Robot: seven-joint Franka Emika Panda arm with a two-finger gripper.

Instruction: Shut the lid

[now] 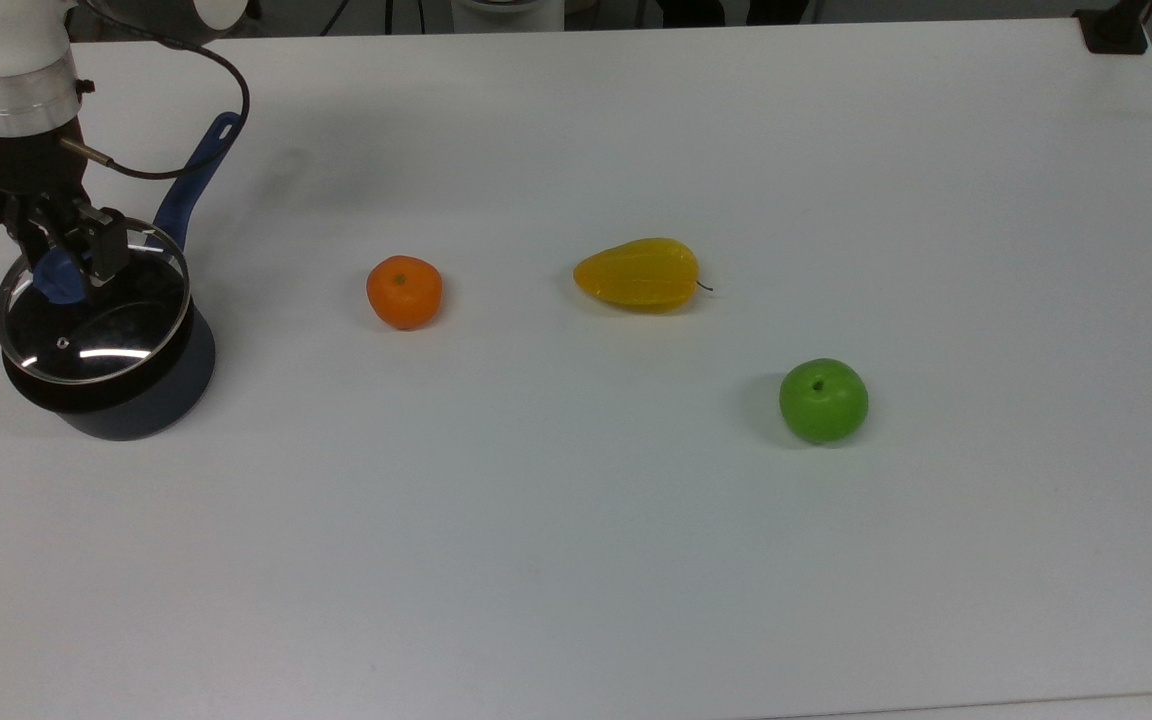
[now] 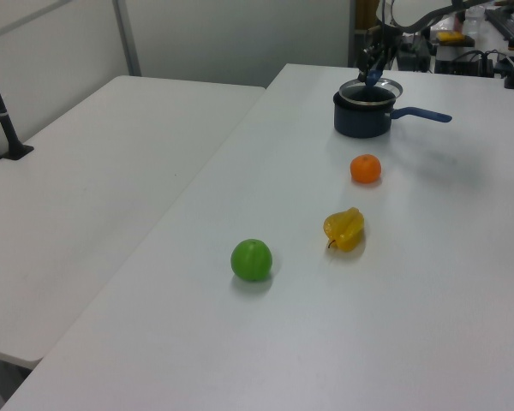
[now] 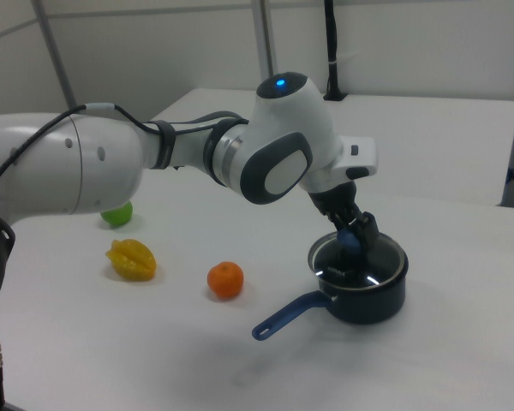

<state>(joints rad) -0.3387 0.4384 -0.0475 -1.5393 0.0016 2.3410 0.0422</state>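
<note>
Where the white table (image 1: 636, 560) runs out at the top view's left edge, a dark blue saucepan (image 1: 151, 400) stands upright, its blue handle (image 1: 198, 170) angling up and to the top view's right. Over its mouth sits the lid (image 1: 101, 330), clear glass with a thin metal rim; a small steam hole shows in the glass. Lid looks slightly off-centre on the pot in the top view, a crescent of dark pot rim showing below it; whether the lid rests fully on the pot or hangs just above it, cannot tell. Gripper (image 1: 64, 268) comes down from above, its black fingers (image 1: 106, 250) clamped on the lid's blue knob (image 1: 61, 282). Arm's white wrist sits directly over the pot, a black cable looping off it. Right view: gripper (image 3: 356, 233) tilted, pinching the knob over the saucepan (image 3: 373, 295), handle pointing toward the right view's lower left. Left view: pot (image 2: 364, 120) at the far end of the table, gripper (image 2: 373, 73) above it. Three pieces of fruit lie well apart from the pot in a loose line across the table: an orange (image 1: 404, 291) nearest, a yellow starfruit (image 1: 638, 274) next, then a green apple (image 1: 823, 400) farthest.
</note>
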